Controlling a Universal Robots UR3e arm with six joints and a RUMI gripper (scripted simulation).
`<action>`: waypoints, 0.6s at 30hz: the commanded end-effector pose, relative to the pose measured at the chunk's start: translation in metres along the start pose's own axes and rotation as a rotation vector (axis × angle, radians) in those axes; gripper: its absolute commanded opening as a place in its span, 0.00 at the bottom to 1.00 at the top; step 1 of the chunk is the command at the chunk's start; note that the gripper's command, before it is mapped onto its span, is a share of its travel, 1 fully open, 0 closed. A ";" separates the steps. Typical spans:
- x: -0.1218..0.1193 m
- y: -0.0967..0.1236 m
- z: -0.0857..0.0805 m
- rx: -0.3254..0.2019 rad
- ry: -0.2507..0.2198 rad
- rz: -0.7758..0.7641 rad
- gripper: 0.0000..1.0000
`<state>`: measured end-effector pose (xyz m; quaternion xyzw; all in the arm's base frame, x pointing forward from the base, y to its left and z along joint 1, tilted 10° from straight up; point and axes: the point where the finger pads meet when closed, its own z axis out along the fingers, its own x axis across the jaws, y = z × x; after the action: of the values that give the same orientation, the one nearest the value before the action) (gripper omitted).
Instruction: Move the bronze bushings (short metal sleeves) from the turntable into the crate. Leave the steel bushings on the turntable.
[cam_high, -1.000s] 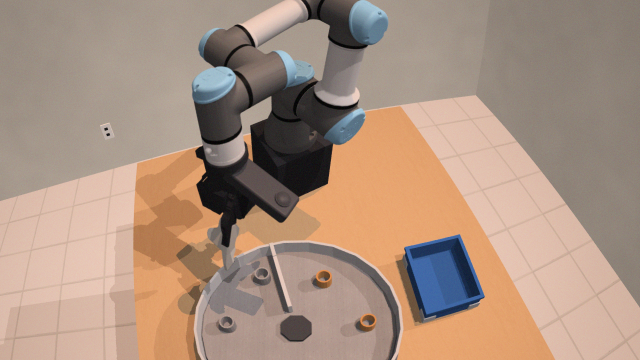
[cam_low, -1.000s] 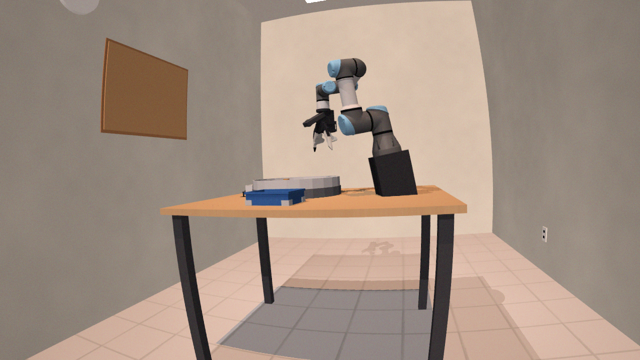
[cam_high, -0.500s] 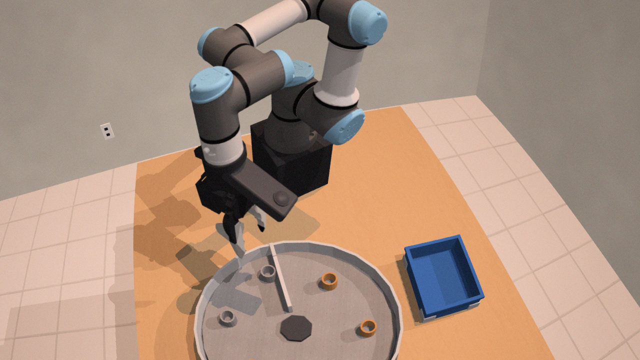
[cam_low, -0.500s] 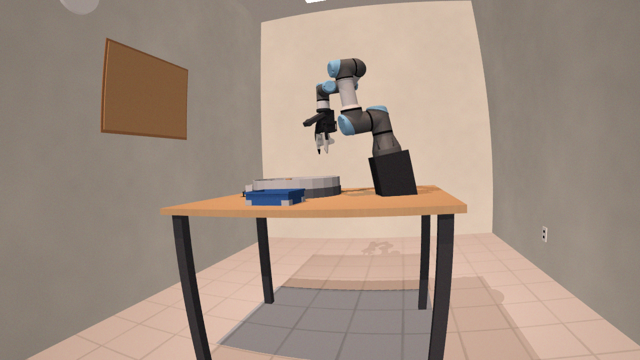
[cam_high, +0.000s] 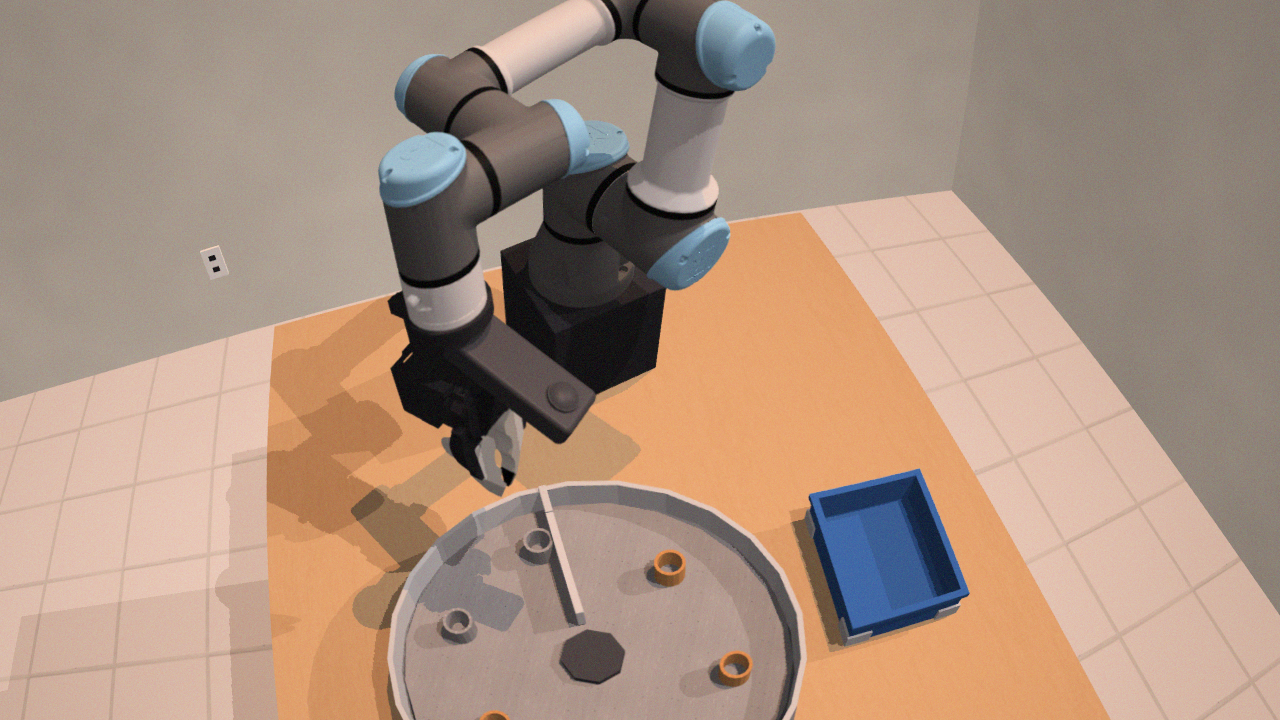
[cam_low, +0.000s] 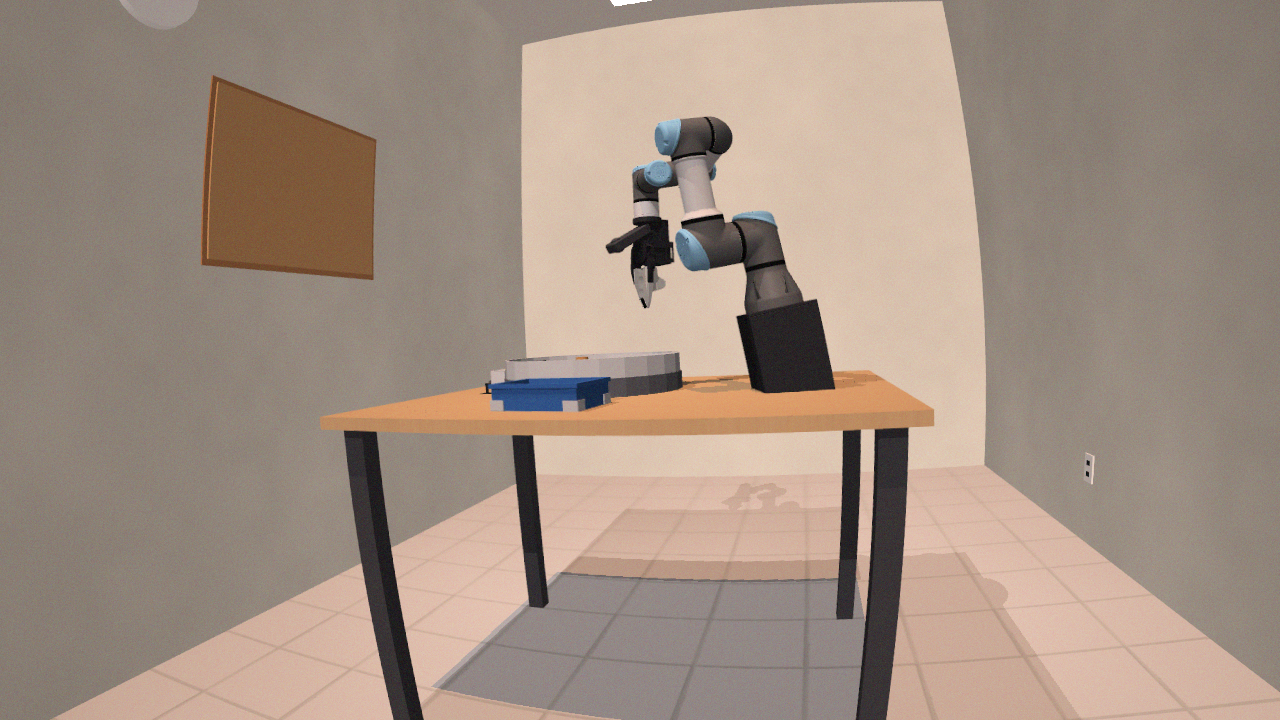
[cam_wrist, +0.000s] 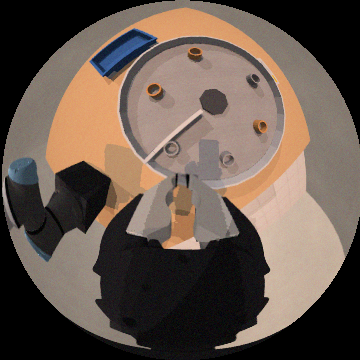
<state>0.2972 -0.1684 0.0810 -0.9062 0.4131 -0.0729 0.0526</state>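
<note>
- See bronze bushings (cam_high: 668, 580) (cam_wrist: 150, 94) upright on turntable (cam_high: 796, 617) (cam_low: 626, 368) (cam_wrist: 123, 107) at 1, 3 and 8 o'clock, top view; crate (cam_high: 854, 488) (cam_low: 546, 398) (cam_wrist: 125, 50) outside at 2.
- See gripper (cam_high: 503, 483) (cam_low: 645, 304) (cam_wrist: 181, 174) narrow, holding nothing, off 11 o'clock; reopen before descending.
- Expect stiff, smallish, weighty for size, maybe slick.
- Pinch across outer walls, low, square-on; avoid tipping.

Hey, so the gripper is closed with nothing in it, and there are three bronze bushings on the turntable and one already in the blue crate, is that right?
Not quite: the crate holds no bushing, as the top view shows. The rest of your statement stands.
</note>
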 end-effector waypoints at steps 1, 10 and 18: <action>0.001 0.000 -0.001 -0.001 0.003 0.000 0.06; 0.001 0.000 -0.001 -0.001 0.003 0.000 0.06; 0.001 0.000 -0.001 -0.001 0.003 0.000 0.05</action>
<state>0.2972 -0.1684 0.0810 -0.9062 0.4131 -0.0729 0.0526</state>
